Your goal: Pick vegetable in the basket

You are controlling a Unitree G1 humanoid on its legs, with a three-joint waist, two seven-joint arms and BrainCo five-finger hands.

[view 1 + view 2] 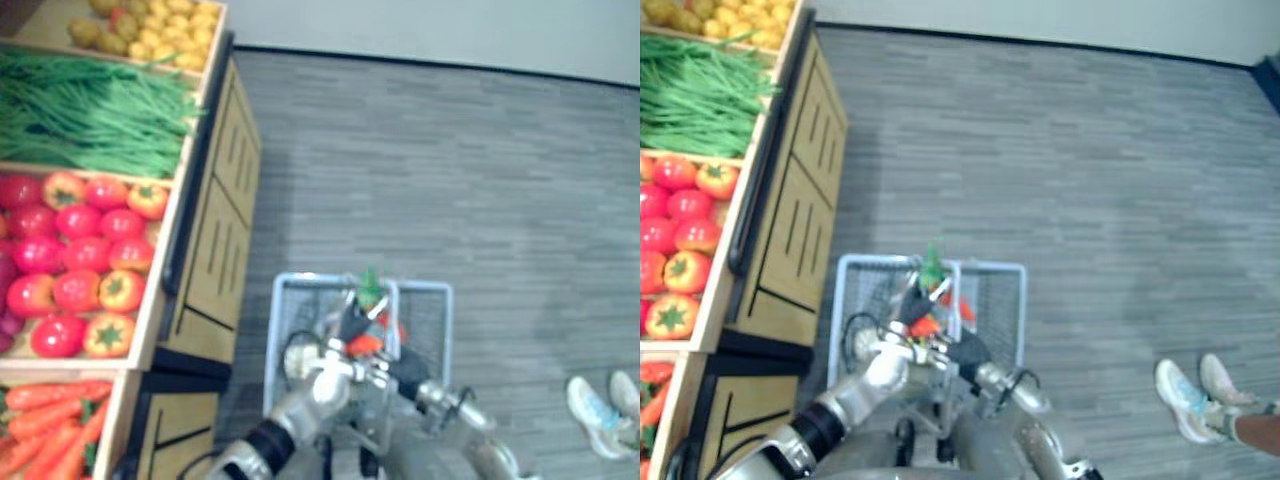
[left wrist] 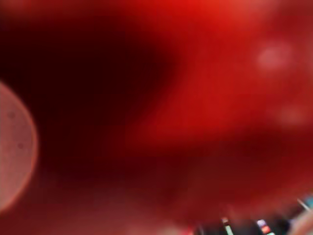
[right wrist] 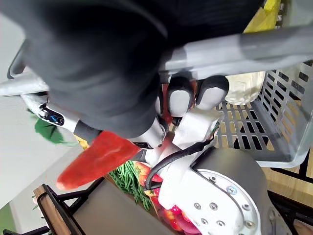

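Left eye view: the left robot hand (image 1: 348,325) pinches a carrot (image 1: 366,343), green top up, above the wire basket (image 1: 430,290), which sits right of the bench (image 1: 215,230) with its tomatoes (image 1: 75,250).

Right eye view: the same grip. The pick looks done, and lowering and letting go remain.

Left wrist view: a red blur, too close to identify.

Right wrist view: the right robot hand (image 3: 188,98) is curled round the basket's handle (image 3: 254,44).

The vegetable (image 1: 366,344), orange-red and tapered with a green leafy top pointing far, was held just above the pale blue mesh basket (image 1: 420,287), right of the produce shelf.
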